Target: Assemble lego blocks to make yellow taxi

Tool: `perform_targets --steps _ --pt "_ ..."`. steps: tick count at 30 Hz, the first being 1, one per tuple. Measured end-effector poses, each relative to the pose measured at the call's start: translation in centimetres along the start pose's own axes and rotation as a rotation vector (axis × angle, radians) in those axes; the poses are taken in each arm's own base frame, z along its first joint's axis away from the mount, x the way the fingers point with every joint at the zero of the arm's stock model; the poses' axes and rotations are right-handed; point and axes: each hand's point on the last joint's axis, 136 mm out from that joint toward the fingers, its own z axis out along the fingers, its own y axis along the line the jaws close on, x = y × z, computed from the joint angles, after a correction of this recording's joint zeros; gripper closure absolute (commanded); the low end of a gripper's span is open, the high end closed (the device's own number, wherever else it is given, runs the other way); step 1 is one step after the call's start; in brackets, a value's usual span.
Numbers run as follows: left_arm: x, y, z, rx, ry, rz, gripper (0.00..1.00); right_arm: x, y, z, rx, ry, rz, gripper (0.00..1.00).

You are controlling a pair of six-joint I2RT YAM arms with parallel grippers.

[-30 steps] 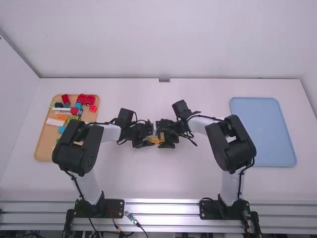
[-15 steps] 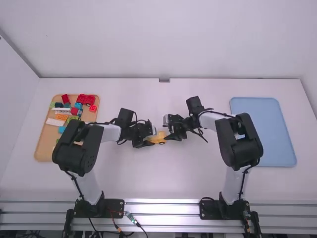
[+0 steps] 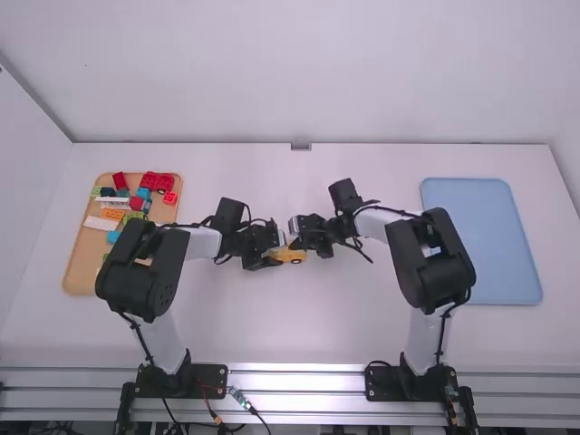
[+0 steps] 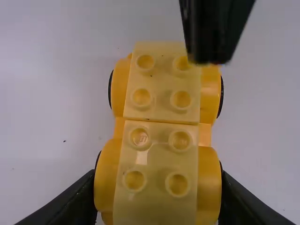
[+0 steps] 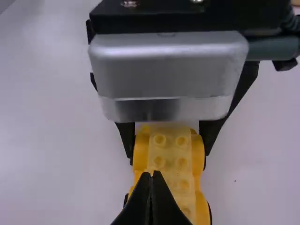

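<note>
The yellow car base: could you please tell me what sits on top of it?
Two pale yellow blocks, end to end, sit on the yellow car base. The right gripper hides one block's corner; the surface beneath both is covered.

On the table (image 3: 299, 335), a tray (image 3: 80, 267) lay at the left, blocks (image 3: 159, 182) in it, mostly toward its far end; another tray (image 3: 480, 245) lay at the right. Between them the toy car (image 3: 294, 256) sat in the left gripper (image 3: 275, 259), its right end under the right gripper (image 3: 294, 239).
</note>
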Motion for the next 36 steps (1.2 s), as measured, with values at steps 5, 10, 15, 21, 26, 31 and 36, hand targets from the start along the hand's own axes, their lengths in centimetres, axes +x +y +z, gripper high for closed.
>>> perform_targets --steps 5,10,15,21,26,31,36 --pt "0.0 0.0 0.0 0.000 0.000 0.000 0.56 0.5 -0.7 0.6 0.049 0.015 -0.032 1.00" --pt "0.0 0.0 0.0 0.000 0.000 0.000 0.57 1.4 -0.8 0.9 0.096 0.016 -0.002 1.00" --pt "0.0 -0.1 0.0 0.003 -0.003 -0.001 0.58 1.4 -0.6 0.9 0.105 0.008 0.032 1.00" --pt "0.0 -0.1 0.0 0.006 -0.004 -0.002 0.59 1.5 -0.6 0.9 0.107 0.010 0.062 1.00" --pt "0.0 -0.1 0.0 0.006 -0.003 -0.002 0.60 1.7 -0.5 1.2 0.088 -0.014 0.066 1.00" --pt "0.0 -0.1 0.0 0.005 -0.001 -0.003 0.63 1.8 -0.4 1.5 0.068 -0.043 0.040 1.00" --pt "0.1 -0.2 0.0 0.008 0.003 -0.015 0.66 1.8 -0.4 1.6 0.063 -0.027 0.034 1.00"
